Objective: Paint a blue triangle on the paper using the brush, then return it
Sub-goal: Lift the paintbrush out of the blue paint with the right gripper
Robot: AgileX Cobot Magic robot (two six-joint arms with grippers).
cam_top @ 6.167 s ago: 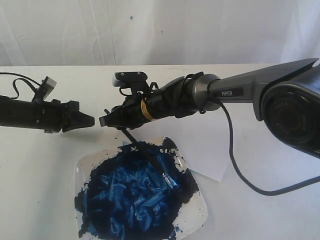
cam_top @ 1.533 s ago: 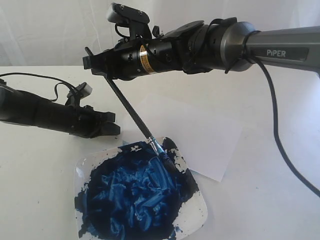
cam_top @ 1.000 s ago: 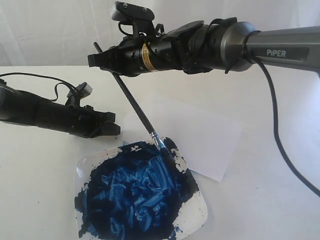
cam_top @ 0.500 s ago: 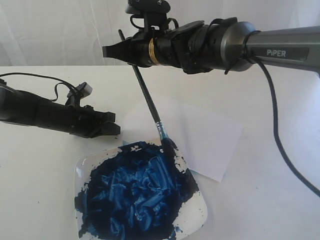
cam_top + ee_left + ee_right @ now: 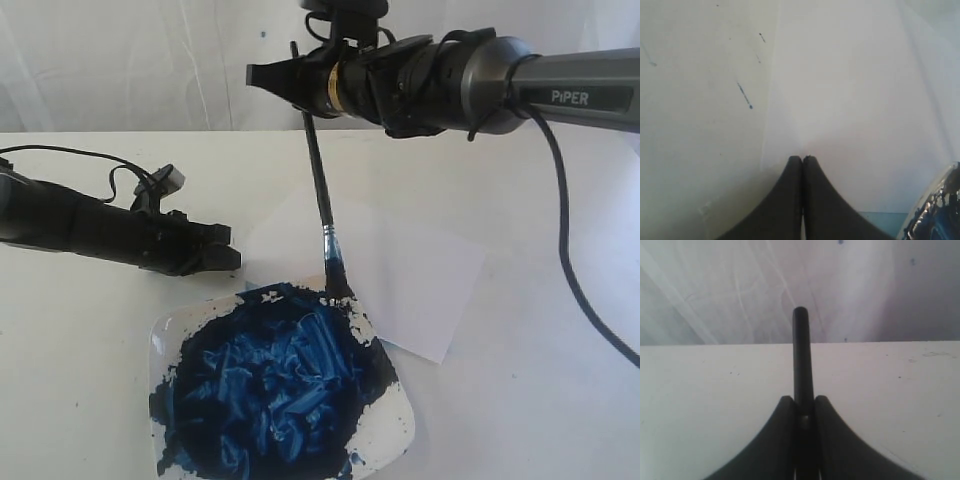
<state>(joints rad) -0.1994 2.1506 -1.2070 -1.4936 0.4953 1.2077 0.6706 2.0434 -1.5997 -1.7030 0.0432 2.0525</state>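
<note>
My right gripper (image 5: 258, 74) hangs high over the table, shut on the brush (image 5: 321, 190). The brush hangs almost upright, and its blue-stained bristles touch the far rim of the paint plate (image 5: 400, 425). In the right wrist view the black brush handle (image 5: 800, 350) sticks out between the shut fingers of the right gripper (image 5: 801, 399). The paper (image 5: 410, 265) lies flat behind the plate, blank white where it shows; the blue triangle is not in view. My left gripper (image 5: 232, 258) rests shut and empty by the paper's left corner. The left wrist view shows that gripper (image 5: 802, 159) at the edge of the paper (image 5: 850, 100).
The white square plate holds a large dark-blue paint mass (image 5: 270, 385), and its corner (image 5: 940, 215) shows in the left wrist view. A black cable (image 5: 565, 250) hangs from the right arm across the table's right side. A white curtain forms the backdrop.
The right gripper has moved right and well up, swinging the brush from a slant to nearly upright, with the bristles moving from the paint to the plate's far rim. The left arm has moved right and slightly down.
</note>
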